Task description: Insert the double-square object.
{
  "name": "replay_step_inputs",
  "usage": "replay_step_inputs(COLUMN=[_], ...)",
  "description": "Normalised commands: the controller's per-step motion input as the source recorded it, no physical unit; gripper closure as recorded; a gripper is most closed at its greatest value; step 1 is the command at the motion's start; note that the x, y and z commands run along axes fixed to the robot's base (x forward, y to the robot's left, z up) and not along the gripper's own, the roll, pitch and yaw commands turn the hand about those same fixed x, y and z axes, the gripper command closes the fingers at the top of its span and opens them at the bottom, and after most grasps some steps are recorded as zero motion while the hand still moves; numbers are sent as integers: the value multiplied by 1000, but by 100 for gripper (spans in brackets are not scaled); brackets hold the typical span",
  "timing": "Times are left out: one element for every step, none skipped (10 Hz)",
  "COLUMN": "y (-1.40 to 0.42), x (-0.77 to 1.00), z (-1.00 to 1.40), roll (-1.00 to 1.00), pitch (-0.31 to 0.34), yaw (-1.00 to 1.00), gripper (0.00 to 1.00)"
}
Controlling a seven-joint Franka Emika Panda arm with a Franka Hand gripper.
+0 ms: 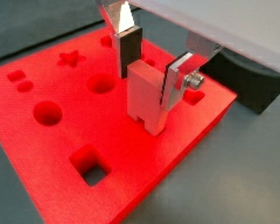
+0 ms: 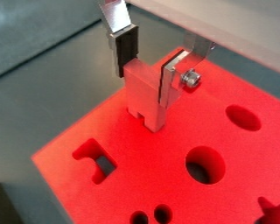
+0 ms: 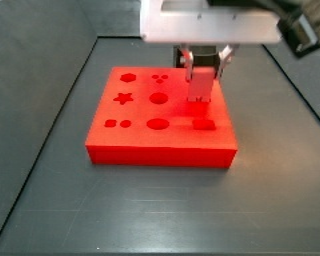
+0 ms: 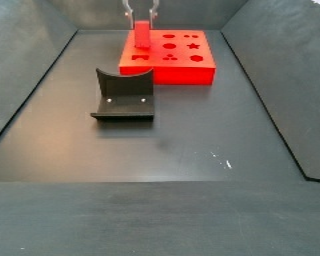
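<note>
Claw grips double-square object upright between its fingers, over board.

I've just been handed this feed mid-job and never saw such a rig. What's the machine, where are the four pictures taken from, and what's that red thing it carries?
It is one robot arm ending in a two-finger gripper. Two pictures come from cameras on its wrist, looking down past the silver jaws. Two come from cameras fixed beside the dark table.

On the table lies a large flat red board with shaped holes: star, circles, squares. In a side view a dark grey curved holder stands apart from it, empty.

The jaws are shut on a slim bright red peg, held upright over the board. Whether its lower end has entered a hole, I cannot tell.
</note>
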Motion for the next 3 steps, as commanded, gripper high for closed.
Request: replay_step_inputs(y=[-14, 0, 0], x=[0, 0, 0], z=[-623, -211, 0], roll=[171, 69, 0], pitch=[0, 0, 0], yaw=[17, 0, 0], gripper=[100, 100, 100])
